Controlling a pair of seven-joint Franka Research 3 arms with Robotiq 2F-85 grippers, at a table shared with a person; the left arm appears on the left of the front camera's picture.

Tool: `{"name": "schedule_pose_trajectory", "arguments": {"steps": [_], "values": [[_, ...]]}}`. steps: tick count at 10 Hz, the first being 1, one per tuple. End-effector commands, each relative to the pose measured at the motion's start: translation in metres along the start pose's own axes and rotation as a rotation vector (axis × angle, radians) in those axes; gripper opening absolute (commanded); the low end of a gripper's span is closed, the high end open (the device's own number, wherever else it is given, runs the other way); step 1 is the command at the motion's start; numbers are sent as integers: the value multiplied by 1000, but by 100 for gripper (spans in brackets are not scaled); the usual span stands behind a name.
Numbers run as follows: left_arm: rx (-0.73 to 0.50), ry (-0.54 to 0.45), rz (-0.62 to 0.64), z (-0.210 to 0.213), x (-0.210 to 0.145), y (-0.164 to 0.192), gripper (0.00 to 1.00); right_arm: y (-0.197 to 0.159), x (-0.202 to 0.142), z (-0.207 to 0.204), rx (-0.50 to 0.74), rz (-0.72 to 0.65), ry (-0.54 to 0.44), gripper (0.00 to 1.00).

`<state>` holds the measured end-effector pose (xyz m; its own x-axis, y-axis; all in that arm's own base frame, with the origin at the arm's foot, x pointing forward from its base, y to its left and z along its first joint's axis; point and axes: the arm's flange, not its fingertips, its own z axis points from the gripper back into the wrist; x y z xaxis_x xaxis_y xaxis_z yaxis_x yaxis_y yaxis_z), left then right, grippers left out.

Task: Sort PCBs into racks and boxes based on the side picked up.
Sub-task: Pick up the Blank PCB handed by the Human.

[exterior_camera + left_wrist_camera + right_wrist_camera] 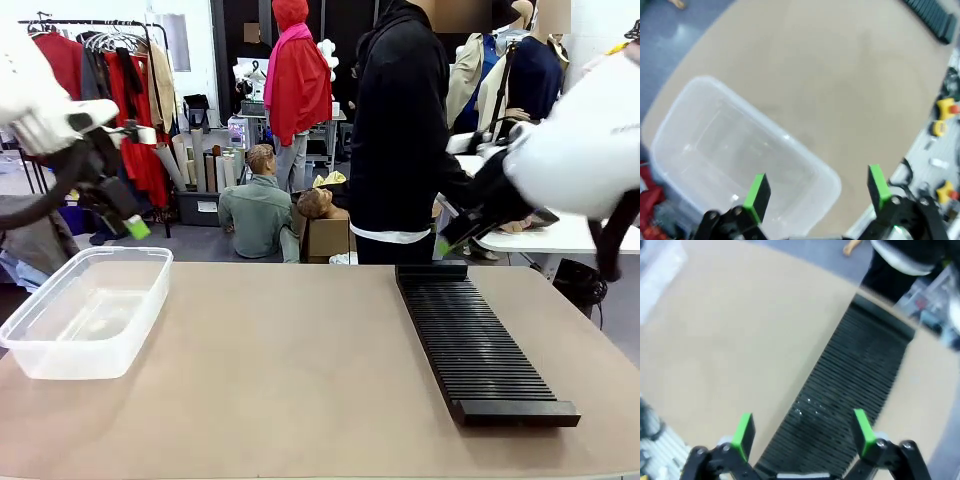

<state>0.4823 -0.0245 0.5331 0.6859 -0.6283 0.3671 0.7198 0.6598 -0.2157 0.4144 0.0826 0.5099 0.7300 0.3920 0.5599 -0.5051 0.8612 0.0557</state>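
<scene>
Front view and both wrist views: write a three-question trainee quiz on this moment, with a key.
1. True or false: the clear tub holds a stack of green boards.
2. Pick one. The right pincer faces down at: A the tub, B the black rack, C a cardboard sleeve.
3. In a few words: how do the jaws of the left pincer stand, and what do they hold?

Key
1. False.
2. B.
3. Open, holding nothing.
</scene>
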Motion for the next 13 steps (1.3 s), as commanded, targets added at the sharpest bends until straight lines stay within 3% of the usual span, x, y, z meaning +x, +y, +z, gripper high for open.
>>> {"name": "schedule_pose_trajectory", "arguments": {"steps": [1,3,6,9,12,13], "values": [[-75,-93,19,21,-21,20,100,-53,-17,29,181,-94,-43,100],[-97,-164,77,35,-50,31,100,-91,-44,55,283,-157,-155,100],[-148,-277,144,48,-85,42,100,-133,-75,85,342,-219,-249,100],[-191,-426,142,60,-113,57,100,-145,-91,110,346,-251,-283,100],[-212,-451,142,58,-114,63,100,-146,-94,116,372,-256,-302,100],[-198,-446,127,57,-115,63,100,-147,-97,112,335,-279,-261,100]]}}
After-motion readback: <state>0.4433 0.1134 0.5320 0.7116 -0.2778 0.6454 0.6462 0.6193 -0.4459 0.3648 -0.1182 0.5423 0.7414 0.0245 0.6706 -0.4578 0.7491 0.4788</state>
